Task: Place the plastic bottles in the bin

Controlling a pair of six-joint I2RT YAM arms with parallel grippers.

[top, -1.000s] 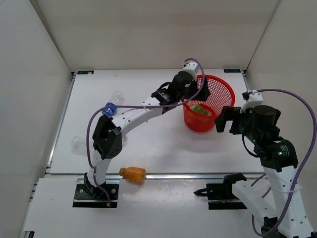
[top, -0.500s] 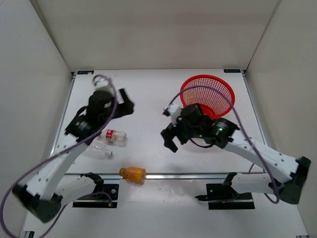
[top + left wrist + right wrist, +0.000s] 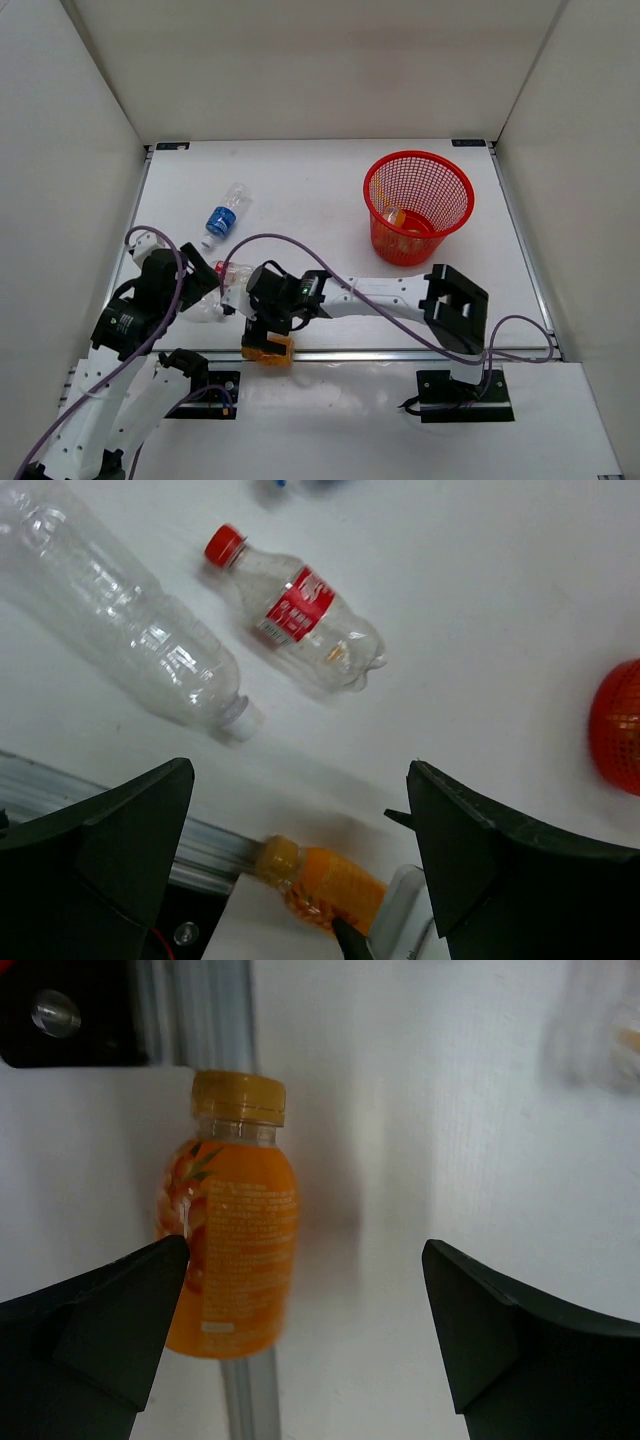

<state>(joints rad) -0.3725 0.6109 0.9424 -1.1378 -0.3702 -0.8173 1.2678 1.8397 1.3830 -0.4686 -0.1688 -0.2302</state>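
The red mesh bin (image 3: 440, 190) stands at the back right, with an orange bottle (image 3: 395, 215) in it. A second orange bottle (image 3: 267, 349) lies on the front rail. My right gripper (image 3: 268, 332) hangs open just above it; in the right wrist view this orange bottle (image 3: 232, 1250) lies next to the left finger (image 3: 90, 1325). The red-labelled bottle (image 3: 300, 615) and the plain clear bottle (image 3: 130, 630) lie side by side at the front left. My left gripper (image 3: 203, 288) is open and empty above them. The blue-labelled bottle (image 3: 220, 218) lies further back.
A metal rail (image 3: 400, 354) runs along the table's front edge, with the arm bases below it. White walls close in the table on the left, back and right. The right arm (image 3: 380, 292) stretches across the front of the table.
My left arm has pulled back from the bin to the front left over the clear bottles. My right arm has swung across from the right to the orange bottle on the front rail.
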